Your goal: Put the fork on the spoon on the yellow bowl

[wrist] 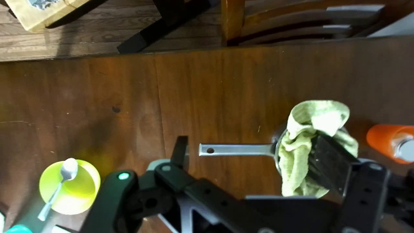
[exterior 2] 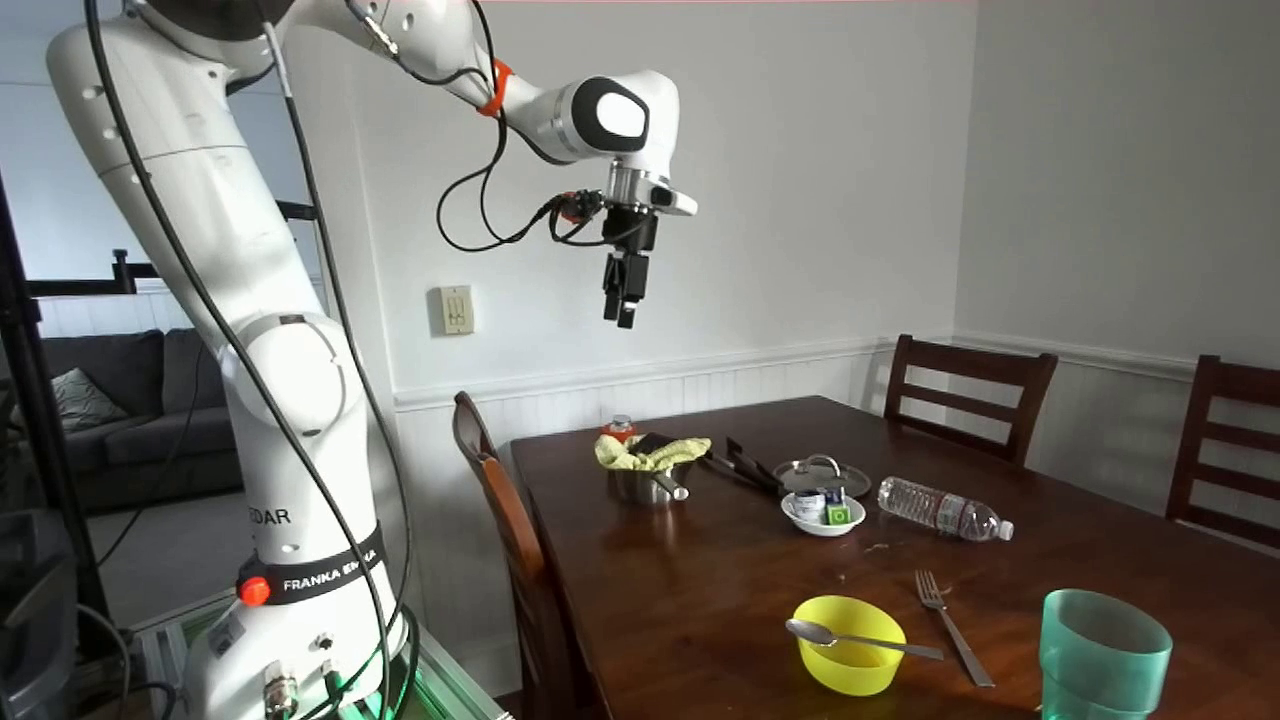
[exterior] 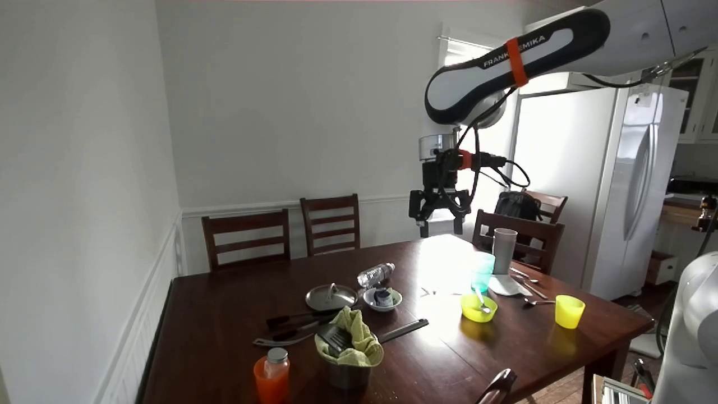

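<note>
The yellow bowl (exterior: 477, 316) stands on the table with a spoon (exterior: 482, 303) resting across it. In an exterior view the spoon (exterior 2: 865, 640) lies across the rim of the yellow bowl (exterior 2: 848, 676). The fork (exterior 2: 948, 622) lies on the table beside the bowl; glare hides it in the view from across. The bowl (wrist: 77, 205) and spoon (wrist: 61, 183) also show at the wrist view's lower left. My gripper (exterior: 441, 227) is open and empty, high above the table. It also shows in an exterior view (exterior 2: 620, 318), up near the pot, away from the bowl.
A metal pot (exterior 2: 645, 488) holds a green cloth and a black spatula. A teal cup (exterior 2: 1100, 650) stands near the fork. A water bottle (exterior 2: 940, 508), white bowl (exterior 2: 825, 525), lid (exterior 2: 835, 475), orange cup (exterior: 273, 381) and yellow cup (exterior: 569, 312) stand or lie on the table.
</note>
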Available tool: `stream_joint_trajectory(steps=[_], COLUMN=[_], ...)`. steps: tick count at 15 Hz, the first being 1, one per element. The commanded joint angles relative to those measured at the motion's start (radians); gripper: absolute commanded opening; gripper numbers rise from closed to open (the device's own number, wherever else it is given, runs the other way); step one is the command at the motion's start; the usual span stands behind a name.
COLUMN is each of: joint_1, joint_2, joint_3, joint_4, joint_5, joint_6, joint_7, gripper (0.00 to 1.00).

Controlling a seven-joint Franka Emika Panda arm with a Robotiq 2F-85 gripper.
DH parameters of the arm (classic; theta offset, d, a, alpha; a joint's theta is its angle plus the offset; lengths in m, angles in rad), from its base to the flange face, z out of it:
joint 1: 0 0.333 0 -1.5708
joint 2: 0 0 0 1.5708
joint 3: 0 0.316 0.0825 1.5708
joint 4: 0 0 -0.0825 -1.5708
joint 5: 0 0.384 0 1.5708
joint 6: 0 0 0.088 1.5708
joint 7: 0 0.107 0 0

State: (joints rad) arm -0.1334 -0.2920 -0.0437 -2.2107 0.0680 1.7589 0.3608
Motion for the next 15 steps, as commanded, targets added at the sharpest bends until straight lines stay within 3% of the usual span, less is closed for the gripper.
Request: stream_joint_trajectory(steps=[1, 3, 4, 9, 10, 15], joint_1=[-0.044, -0.05, -0.042, -0.038, -0.055, -0.105], joint_2=[0.046, 0.093, 0.055, 0.101, 0.136, 0.279], joint_3=[-0.021, -0.012, -0.027, -0.023, -0.018, -0.102], joint_4=[-0.031, -0.027, -0.029, -0.029, -0.014, 0.026], joint_5=[-0.01, 0.001, -0.003, -0.003, -0.043, -0.028], joint_6=[0.16, 0.263, 0.189, 0.254, 0.281, 0.487], joint_7=[0.116, 0.209, 0.123, 0.19, 0.275, 0.408], gripper=[1.0, 1.0, 1.0, 1.0, 1.0, 1.0])
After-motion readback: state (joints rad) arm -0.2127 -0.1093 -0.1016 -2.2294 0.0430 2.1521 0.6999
